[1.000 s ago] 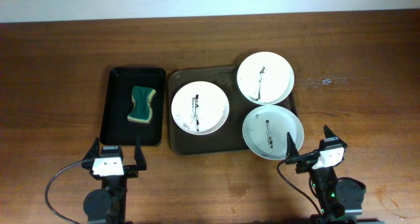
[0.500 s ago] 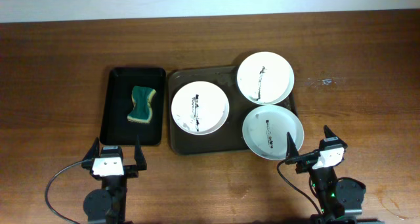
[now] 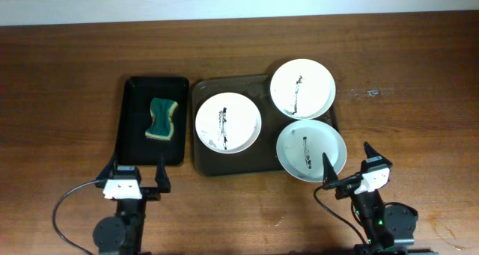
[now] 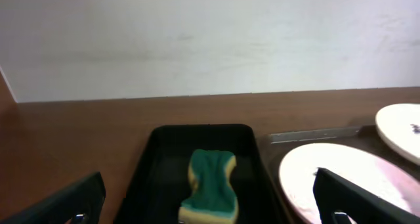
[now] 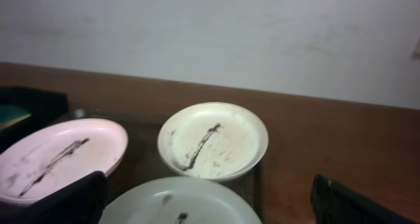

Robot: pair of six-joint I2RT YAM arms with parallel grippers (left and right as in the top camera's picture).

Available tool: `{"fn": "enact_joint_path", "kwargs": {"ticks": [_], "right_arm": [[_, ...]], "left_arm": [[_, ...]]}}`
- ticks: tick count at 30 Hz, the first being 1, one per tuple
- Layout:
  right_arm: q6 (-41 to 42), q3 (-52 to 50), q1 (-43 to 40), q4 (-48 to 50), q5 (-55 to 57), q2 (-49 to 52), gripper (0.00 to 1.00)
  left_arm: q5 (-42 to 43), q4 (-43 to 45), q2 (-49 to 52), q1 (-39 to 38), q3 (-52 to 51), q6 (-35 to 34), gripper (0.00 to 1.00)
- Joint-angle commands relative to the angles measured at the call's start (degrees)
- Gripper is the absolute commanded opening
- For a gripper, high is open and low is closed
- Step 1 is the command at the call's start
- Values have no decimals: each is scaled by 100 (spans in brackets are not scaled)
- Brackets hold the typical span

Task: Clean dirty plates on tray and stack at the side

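Three white plates with dark streaks lie on a brown tray (image 3: pixel 202 164): one at the left (image 3: pixel 228 123), one at the back right (image 3: pixel 302 88), one at the front right (image 3: pixel 310 150). A green and yellow sponge (image 3: pixel 162 119) lies in a black tray (image 3: pixel 131 90). My left gripper (image 3: pixel 137 165) is open and empty, just in front of the black tray. My right gripper (image 3: pixel 346 156) is open and empty at the front right plate's near edge. The left wrist view shows the sponge (image 4: pixel 211 184) between the open fingers (image 4: pixel 209 201). The right wrist view shows all three plates, the nearest one (image 5: pixel 177 204) between the open fingers (image 5: pixel 209 184).
The two trays stand side by side in the middle of the wooden table (image 3: pixel 412 98). A pale wall runs along the table's far edge.
Both grippers have shifted slightly, the right one a little to the left. The plates and the sponge have not moved.
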Motion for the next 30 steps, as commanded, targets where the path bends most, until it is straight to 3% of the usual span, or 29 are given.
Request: {"fn": "enact_joint_path", "kwargs": {"ticks": [1, 5, 10, 17, 19, 22, 25, 26, 28, 30], "right_arm": [[7, 748, 52, -229, -192, 162, 99], [7, 2031, 52, -885, -186, 1060, 99], [63, 3724, 52, -1947, -175, 2715, 99], [68, 7018, 52, -4885, -914, 6120, 99], [70, 7606, 52, -5003, -1290, 6999, 99], [79, 7654, 61, -4389, -2369, 8011, 100], [907, 7656, 463, -3932, -1694, 8979, 68], [1355, 7656, 697, -3720, -1331, 9243, 63], [1884, 7672, 1126, -3425, -763, 9608, 59], [2245, 7722, 1665, -3206, 7, 9997, 56]], "left_arm": [[118, -20, 866, 28, 822, -450, 99], [122, -444, 2719, 28, 2498, -446, 99], [138, -2612, 5045, 28, 5191, -398, 99], [140, -5705, 7528, 28, 8273, -142, 99], [260, -6306, 7960, 28, 8802, -146, 100], [374, -6282, 8126, 28, 8808, -144, 99], [284, -5932, 8310, 28, 8808, -177, 99], [-79, -5893, 8424, 31, 8808, -525, 99], [-723, -5884, 8714, 31, 8808, -1139, 98], [-835, -5713, 9219, 31, 8808, -1283, 96]]}}
